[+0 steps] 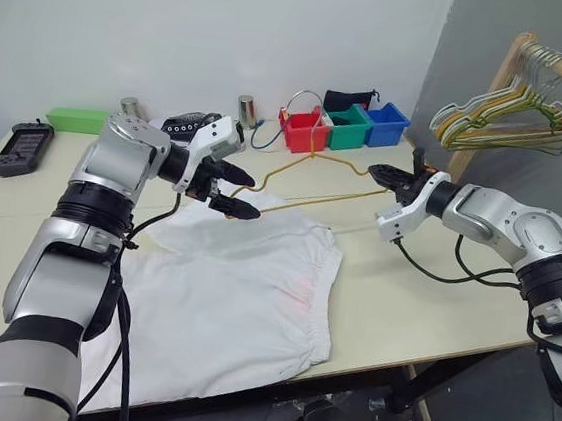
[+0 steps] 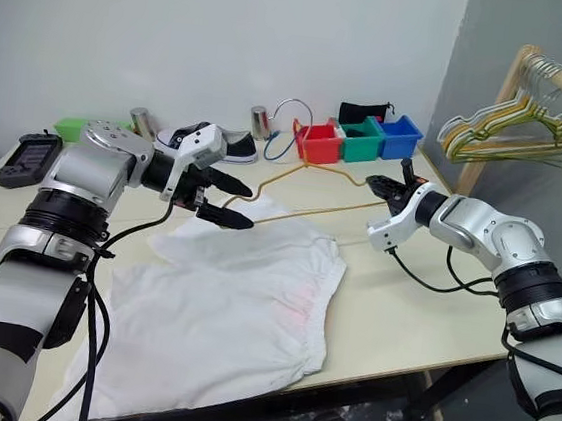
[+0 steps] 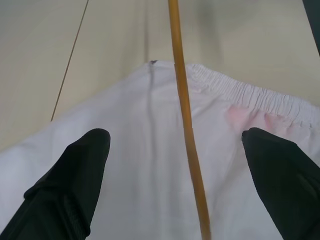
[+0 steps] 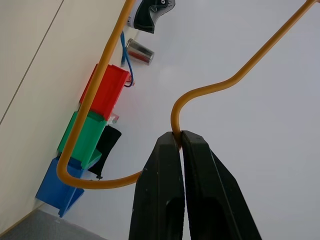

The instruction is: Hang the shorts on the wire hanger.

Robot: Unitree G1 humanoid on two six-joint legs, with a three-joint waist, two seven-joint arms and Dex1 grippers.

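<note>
While my right pincer [image 4: 179, 137] stays out of it, pinched shut on the wire hanger [image 1: 314, 179] by one end to hold it above the desk [image 1: 422, 306], my left pincer [image 1: 240, 193] gapes empty over the shorts [image 1: 242, 297], hanger bar between its fingers. The shorts' near edge is cut off.

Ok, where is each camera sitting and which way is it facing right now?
Left and right eye views: on the head, looking forward and down over both arms at the table; they share the shorts, the wire hanger and the colored bins.
Left wrist view: along the open left gripper, down at the shorts with the hanger wire crossing them.
Right wrist view: along the right gripper, shut on the hanger, toward the bins.
</note>
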